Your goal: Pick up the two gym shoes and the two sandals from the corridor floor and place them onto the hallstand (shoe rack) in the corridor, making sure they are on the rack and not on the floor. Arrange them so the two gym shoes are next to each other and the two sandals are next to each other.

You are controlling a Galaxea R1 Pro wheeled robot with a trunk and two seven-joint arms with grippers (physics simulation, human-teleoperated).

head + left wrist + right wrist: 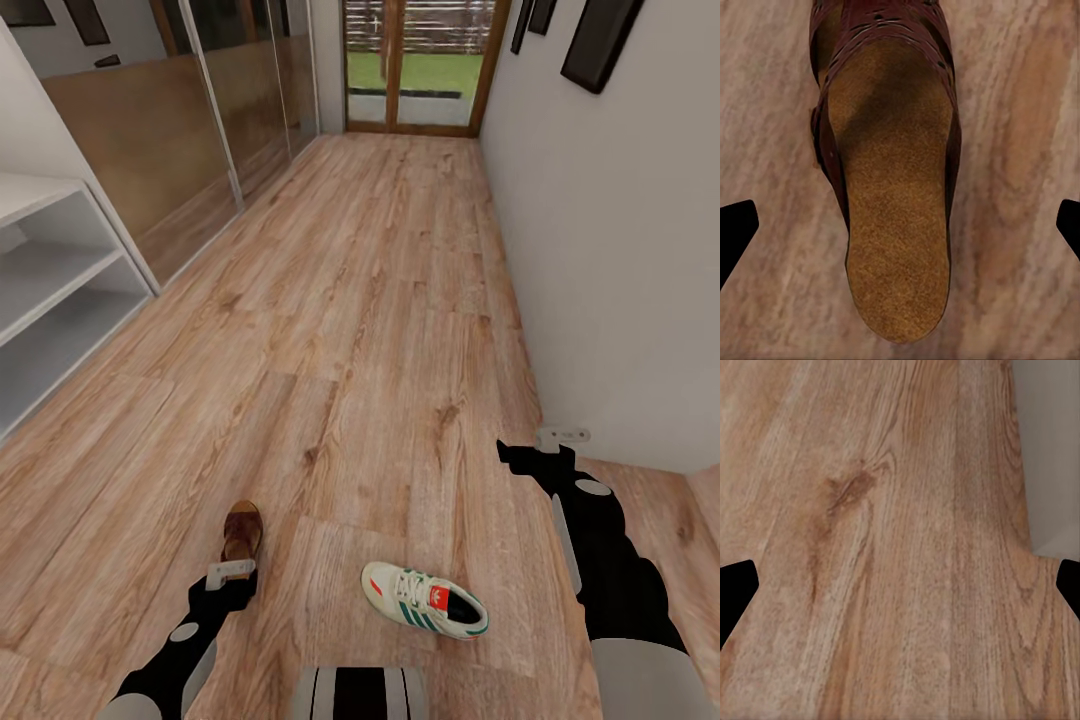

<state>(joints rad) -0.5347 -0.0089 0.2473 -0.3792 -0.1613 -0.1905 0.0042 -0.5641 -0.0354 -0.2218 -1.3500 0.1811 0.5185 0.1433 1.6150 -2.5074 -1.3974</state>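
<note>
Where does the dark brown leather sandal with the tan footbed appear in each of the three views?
Head view: dark brown leather sandal lies on the floor at lower left, just beyond the left hand.
Left wrist view: it runs down the picture's middle, between the two black fingertips.
Right wrist view: not in it.
Shared landmark: the warm brown wood-plank floor.

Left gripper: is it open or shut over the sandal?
Open. In the left wrist view the left gripper has its fingertips spread at both edges, wide of the sandal, which lies sole-down on the floor, ungrasped.
</note>
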